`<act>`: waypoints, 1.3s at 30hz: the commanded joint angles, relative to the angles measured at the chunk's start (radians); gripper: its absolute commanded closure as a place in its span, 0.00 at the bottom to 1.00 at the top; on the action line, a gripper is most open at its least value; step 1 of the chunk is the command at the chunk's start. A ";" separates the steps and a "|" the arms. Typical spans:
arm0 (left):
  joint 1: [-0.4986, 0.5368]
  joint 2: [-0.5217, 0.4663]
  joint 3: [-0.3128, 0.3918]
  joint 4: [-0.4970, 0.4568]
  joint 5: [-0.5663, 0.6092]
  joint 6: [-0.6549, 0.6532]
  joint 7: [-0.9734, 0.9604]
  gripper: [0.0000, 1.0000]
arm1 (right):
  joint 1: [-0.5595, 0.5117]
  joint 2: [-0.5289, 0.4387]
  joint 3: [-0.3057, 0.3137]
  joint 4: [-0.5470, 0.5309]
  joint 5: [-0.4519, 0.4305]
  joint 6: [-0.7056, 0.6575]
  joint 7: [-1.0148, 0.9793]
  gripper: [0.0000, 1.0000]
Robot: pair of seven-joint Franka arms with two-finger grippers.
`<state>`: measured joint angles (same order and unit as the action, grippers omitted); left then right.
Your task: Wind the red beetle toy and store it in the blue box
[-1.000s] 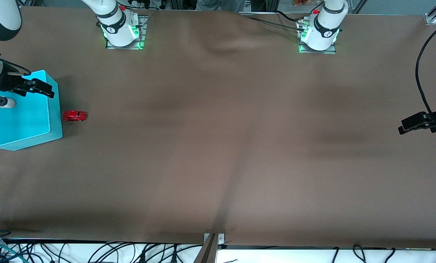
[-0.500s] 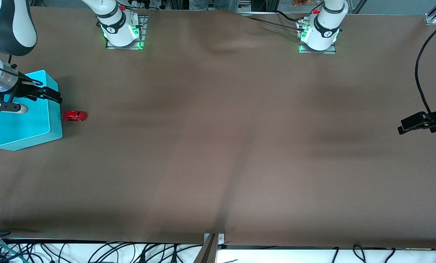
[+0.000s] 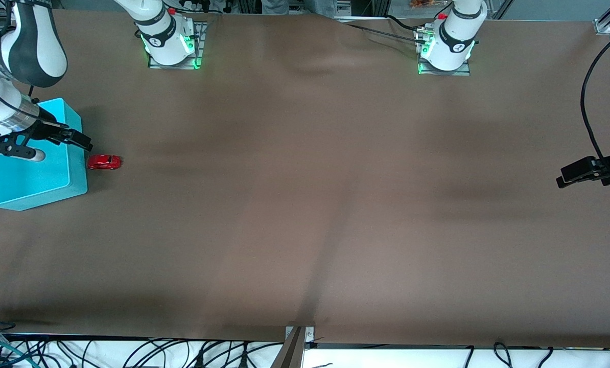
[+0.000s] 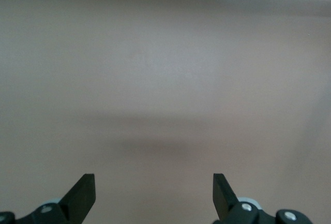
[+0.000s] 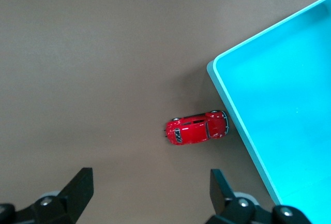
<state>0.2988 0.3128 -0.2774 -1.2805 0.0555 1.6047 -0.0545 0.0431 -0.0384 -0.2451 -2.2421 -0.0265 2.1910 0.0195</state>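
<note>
Over the blue box's [image 3: 34, 168] rim toward the toy, the right gripper [image 3: 67, 137] hung with jaws wide, holding nothing. At about four o'clock from it, the red beetle toy [image 3: 104, 162] sat on the table against the box's outer wall: not wound, not stored. Left gripper [image 3: 573, 173] waited, wide, empty. No legible writing seen.

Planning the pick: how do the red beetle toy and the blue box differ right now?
The red beetle toy is tiny, glossy and rounded; the blue box is far bigger, rectangular and plain-walled. The toy is red, the box cyan. The toy sits outside the box, against its wall; the box is open-topped. Both rest on the brown table.
</note>
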 commanded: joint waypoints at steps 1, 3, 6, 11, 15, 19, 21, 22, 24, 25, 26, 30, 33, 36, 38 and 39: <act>-0.006 -0.003 0.004 0.001 0.014 -0.003 0.018 0.00 | 0.000 -0.032 -0.005 -0.070 -0.015 0.078 0.031 0.00; -0.006 -0.003 0.004 0.001 0.014 -0.003 0.018 0.00 | 0.000 -0.025 -0.014 -0.085 -0.015 0.108 0.034 0.00; -0.006 -0.003 0.003 0.001 0.014 -0.003 0.018 0.00 | 0.000 -0.018 -0.017 -0.109 -0.015 0.156 0.042 0.00; -0.004 -0.004 0.006 0.000 0.010 -0.005 0.021 0.00 | 0.000 -0.011 -0.017 -0.131 -0.018 0.199 0.106 0.00; -0.004 -0.004 0.004 0.000 0.009 -0.005 0.022 0.00 | 0.000 0.002 -0.017 -0.131 -0.021 0.199 0.163 0.00; -0.006 -0.004 0.003 0.000 0.007 -0.005 0.021 0.00 | 0.000 0.017 -0.017 -0.131 -0.023 0.217 0.235 0.00; -0.004 -0.004 0.003 0.000 0.007 -0.005 0.022 0.00 | 0.000 0.028 -0.017 -0.131 -0.023 0.228 0.284 0.00; -0.006 -0.004 0.003 0.000 0.007 -0.005 0.022 0.00 | 0.000 0.037 -0.019 -0.131 -0.023 0.234 0.310 0.00; -0.006 -0.004 0.003 0.000 0.007 -0.005 0.022 0.00 | 0.000 0.052 -0.017 -0.131 -0.023 0.253 0.353 0.00; -0.004 -0.004 0.003 0.000 0.007 -0.005 0.024 0.00 | 0.000 0.061 -0.019 -0.131 -0.023 0.263 0.371 0.00; -0.006 -0.004 0.003 0.000 0.007 -0.005 0.022 0.00 | 0.000 0.069 -0.019 -0.131 -0.023 0.274 0.390 0.00; -0.006 -0.004 0.003 0.000 0.007 -0.005 0.024 0.00 | 0.000 0.094 -0.023 -0.131 -0.023 0.299 0.457 0.00; -0.006 -0.004 0.003 0.000 0.007 -0.005 0.024 0.00 | -0.002 0.109 -0.028 -0.131 -0.023 0.314 0.506 0.00; -0.006 -0.004 0.001 0.000 0.007 -0.005 0.024 0.00 | -0.002 0.126 -0.030 -0.131 -0.023 0.332 0.563 0.00; -0.006 -0.004 0.001 0.000 0.007 -0.005 0.021 0.00 | -0.002 0.138 -0.031 -0.131 -0.023 0.343 0.603 0.00; -0.006 -0.004 0.001 0.000 0.007 -0.005 0.021 0.00 | -0.002 0.143 -0.033 -0.131 -0.023 0.349 0.625 0.00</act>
<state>0.2981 0.3128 -0.2781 -1.2805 0.0555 1.6047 -0.0518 0.0430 0.0881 -0.2713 -2.3617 -0.0269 2.5003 0.5385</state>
